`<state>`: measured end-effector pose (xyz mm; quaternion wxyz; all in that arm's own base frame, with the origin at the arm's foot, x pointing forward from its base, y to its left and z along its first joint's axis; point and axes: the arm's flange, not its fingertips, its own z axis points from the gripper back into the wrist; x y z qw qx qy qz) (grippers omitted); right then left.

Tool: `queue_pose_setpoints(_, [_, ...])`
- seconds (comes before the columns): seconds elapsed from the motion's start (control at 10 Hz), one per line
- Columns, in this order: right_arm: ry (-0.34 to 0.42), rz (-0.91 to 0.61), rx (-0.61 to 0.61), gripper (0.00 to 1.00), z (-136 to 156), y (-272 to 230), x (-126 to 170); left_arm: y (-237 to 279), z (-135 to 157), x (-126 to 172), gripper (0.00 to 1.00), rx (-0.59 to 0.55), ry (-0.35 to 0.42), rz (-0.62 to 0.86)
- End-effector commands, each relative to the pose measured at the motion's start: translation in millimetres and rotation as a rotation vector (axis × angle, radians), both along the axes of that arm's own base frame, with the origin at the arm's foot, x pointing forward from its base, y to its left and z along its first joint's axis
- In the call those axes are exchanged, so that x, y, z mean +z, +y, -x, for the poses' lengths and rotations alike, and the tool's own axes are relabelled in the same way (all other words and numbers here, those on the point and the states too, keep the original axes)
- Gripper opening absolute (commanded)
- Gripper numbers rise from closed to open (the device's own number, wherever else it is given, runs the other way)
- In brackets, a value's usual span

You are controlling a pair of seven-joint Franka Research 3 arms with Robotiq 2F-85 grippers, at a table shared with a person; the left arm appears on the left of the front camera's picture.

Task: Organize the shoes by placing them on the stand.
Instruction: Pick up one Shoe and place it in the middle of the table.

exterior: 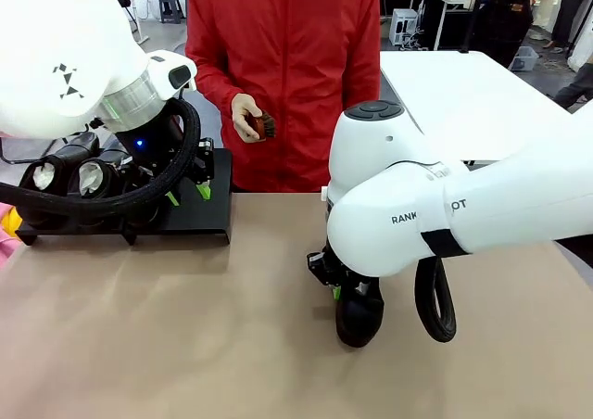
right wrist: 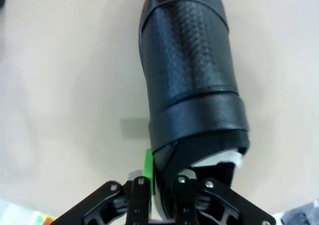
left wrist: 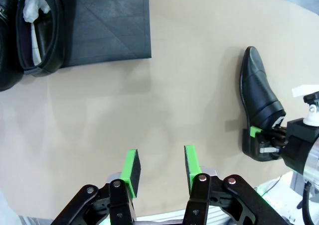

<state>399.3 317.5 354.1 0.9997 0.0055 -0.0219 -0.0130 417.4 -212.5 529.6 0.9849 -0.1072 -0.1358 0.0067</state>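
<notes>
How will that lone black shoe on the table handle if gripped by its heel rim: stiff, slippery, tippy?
The shoe probably holds its shape: the upper shows no sag. Its glossy leather looks slick, so thin-rim pinches may slip. The right claw straddles the heel rim; toe-heavy, it would likely droop when lifted.

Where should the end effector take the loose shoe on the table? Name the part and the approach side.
Grip the shoe at its heel collar, one finger inside the opening, one outside, coming from above at the heel end. It sits upright on its sole, and the thin wall there fits narrow jaws. The right end effector is already at that spot.
</notes>
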Motion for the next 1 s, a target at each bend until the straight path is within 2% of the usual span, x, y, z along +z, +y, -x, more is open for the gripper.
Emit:
queue_pose_setpoints(0.0, [-0.004, 0.03, -0.07, 0.5, -5.5, 11.2, -7.2, 2.3, 1.0, 0.6, 0.49, 0.003, -0.005, 0.021])
queue_pose_setpoints(0.3, [-0.002, 0.003, -0.11, 1.0, -9.4, 7.5, -1.8, 2.3, 1.0, 0.6, 0.49, 0.003, -0.005, 0.021])
queue_pose_setpoints(0.6, [0.011, -0.095, -0.167, 1.0, -10.3, -11.1, 32.7, 2.3, 1.0, 0.6, 0.49, 0.003, -0.005, 0.021])
queue_pose_setpoints(0.7, [0.005, -0.087, -0.201, 1.0, -11.9, -21.1, 43.6, 2.3, 1.0, 0.6, 0.49, 0.003, -0.005, 0.021])
queue_pose_setpoints(0.8, [0.03, -0.093, -0.209, 1.0, -12.3, -32.7, 53.3, 2.3, 1.0, 0.6, 0.49, 0.003, -0.005, 0.021])
queue_pose_setpoints(0.9, [0.002, -0.083, -0.169, 1.0, -15.9, -10.7, 31.6, 2.3, 1.0, 0.6, 0.49, 0.003, -0.005, 0.021])
